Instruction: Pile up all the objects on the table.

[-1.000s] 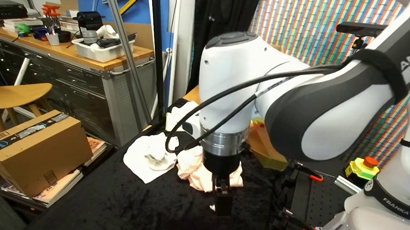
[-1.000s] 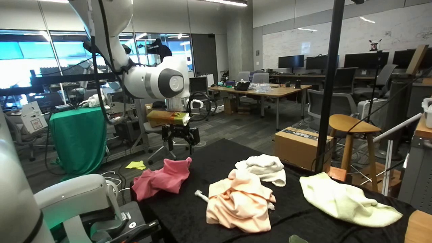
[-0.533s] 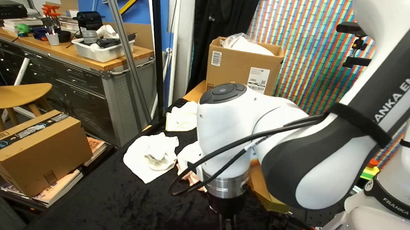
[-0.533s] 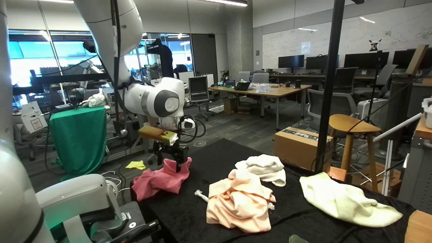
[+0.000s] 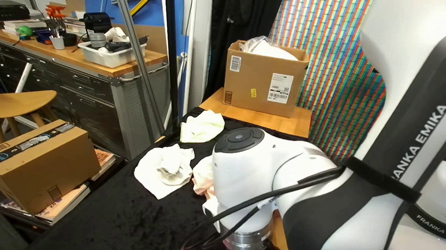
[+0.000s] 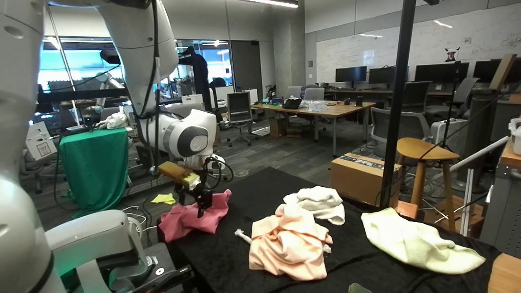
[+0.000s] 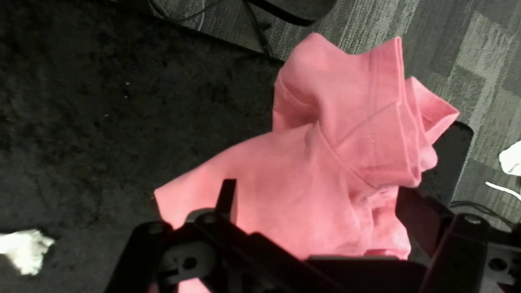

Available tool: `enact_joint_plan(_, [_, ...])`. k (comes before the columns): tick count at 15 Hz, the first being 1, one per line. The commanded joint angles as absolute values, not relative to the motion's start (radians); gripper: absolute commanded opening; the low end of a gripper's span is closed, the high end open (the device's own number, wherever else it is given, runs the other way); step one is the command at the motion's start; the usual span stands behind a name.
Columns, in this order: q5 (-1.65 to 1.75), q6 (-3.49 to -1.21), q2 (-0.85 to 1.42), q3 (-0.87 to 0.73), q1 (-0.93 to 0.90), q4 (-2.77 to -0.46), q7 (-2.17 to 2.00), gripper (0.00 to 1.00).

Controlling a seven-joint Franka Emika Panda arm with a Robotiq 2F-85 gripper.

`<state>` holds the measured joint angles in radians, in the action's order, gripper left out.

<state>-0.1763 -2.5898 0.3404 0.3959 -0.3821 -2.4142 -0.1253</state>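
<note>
We look across a black-covered table (image 6: 250,195) stretching over the lower half of an exterior view. On it we count four cloths: a peach cloth (image 6: 289,248) crumpled at bottom center; a pale yellow cloth (image 6: 419,242) at lower right, well apart from it; a pink cloth (image 6: 183,221) bunched at the table's edge, left of center; and a white cloth (image 6: 319,201) just behind the peach cloth. Over the pink cloth we find the end effector (image 7: 319,199), its fingers spread wide low in the wrist view, with fabric showing between them; whether the tips touch it, we cannot tell. A white rope (image 6: 243,235) shows at the left and right edges of the peach cloth.
</note>
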Motion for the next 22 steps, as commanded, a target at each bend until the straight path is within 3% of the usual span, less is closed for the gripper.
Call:
enact_joint_plan(1, [-0.217,-2.652,0.387,0.410,-0.392,-2.400,-0.143,1.00])
enact_joint_plan(14, [-0.144,-2.553,0.450,0.368,-0.446,-2.370,-0.205,1.00])
enact_joint_plan(15, [-0.140,-2.542,0.452,0.367,-0.448,-2.364,-0.206,0.75])
enact_joint_plan(16, [-0.132,-2.531,0.451,0.365,-0.450,-2.360,-0.202,0.73])
enact_joint_plan(22, [-0.115,-2.512,0.416,0.373,-0.444,-2.363,-0.183,0.27])
